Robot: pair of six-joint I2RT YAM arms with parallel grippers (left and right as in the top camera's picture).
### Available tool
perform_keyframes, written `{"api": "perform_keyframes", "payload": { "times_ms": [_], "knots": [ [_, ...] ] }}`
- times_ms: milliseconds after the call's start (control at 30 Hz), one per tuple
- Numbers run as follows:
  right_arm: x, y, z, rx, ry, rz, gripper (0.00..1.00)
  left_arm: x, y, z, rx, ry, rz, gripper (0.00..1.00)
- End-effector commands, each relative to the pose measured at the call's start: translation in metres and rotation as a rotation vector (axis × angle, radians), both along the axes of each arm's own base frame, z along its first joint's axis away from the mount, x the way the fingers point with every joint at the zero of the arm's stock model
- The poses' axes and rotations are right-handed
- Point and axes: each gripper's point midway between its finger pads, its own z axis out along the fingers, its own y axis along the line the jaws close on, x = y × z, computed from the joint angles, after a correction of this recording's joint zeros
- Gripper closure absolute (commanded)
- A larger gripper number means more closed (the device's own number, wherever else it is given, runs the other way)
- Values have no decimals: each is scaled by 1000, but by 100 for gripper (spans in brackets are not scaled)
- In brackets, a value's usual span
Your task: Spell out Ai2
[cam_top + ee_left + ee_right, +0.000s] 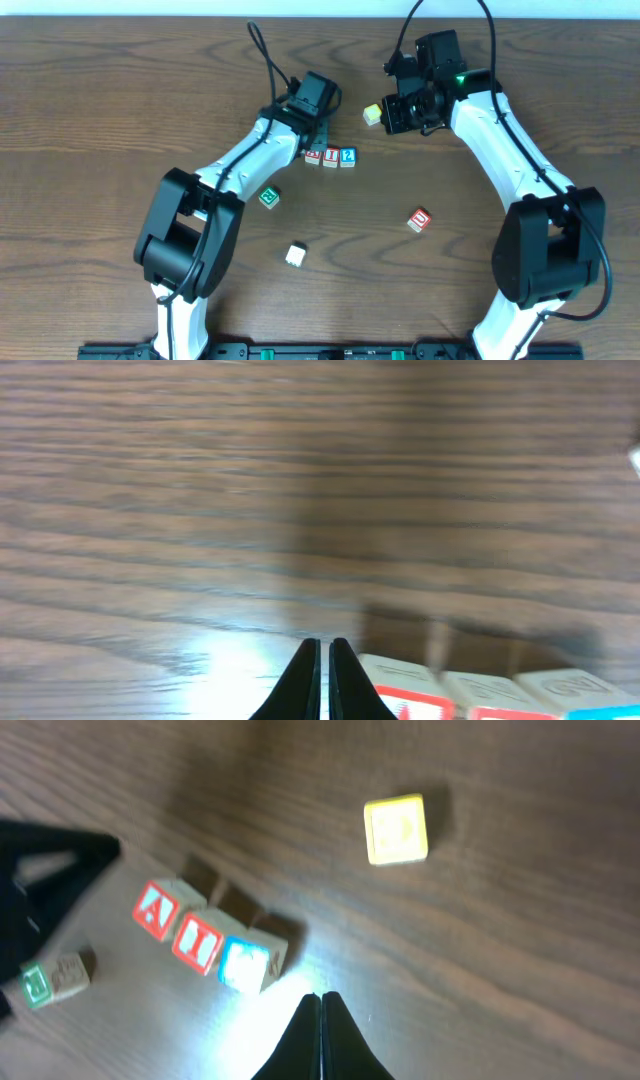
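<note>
Three letter blocks stand in a row: a red A block (314, 156), a red I block (331, 156) and a blue 2 block (348, 156). They show in the right wrist view as A (157, 910), I (199, 942) and 2 (246, 963). My left gripper (323, 650) is shut and empty, just left of the A block (405, 685). My right gripper (320, 1005) is shut and empty, above the table to the right of the row.
A yellow block (372, 115) lies near the right gripper and shows in the right wrist view (396, 830). A green block (269, 197), a white block (295, 254) and a red block (419, 220) lie loose toward the front.
</note>
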Motion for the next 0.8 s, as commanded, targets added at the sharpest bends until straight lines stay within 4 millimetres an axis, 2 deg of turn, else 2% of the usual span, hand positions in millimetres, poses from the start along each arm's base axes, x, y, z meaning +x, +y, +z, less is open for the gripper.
{"api": "perform_keyframes", "payload": {
  "times_ms": [0,167,233,300,467,600,767],
  "knots": [
    [-6,2,3,4,12,14,99,7,19,-3,-15,36,46,94],
    [-26,19,-15,40,72,71,99,4,36,-11,-103,116,64,94],
    [-37,30,-26,99,112,99,99,5,38,-11,-148,135,41,94],
    [-42,33,-35,124,131,99,99,5,39,-13,-186,153,34,95],
    [-51,38,-42,223,173,96,99,-2,28,-26,-270,220,-6,94],
    [-54,36,-50,223,177,90,99,-6,25,-40,-274,255,-9,94],
    [-52,33,-54,222,164,83,99,-1,16,-43,-321,240,-34,94]
  ]
}}
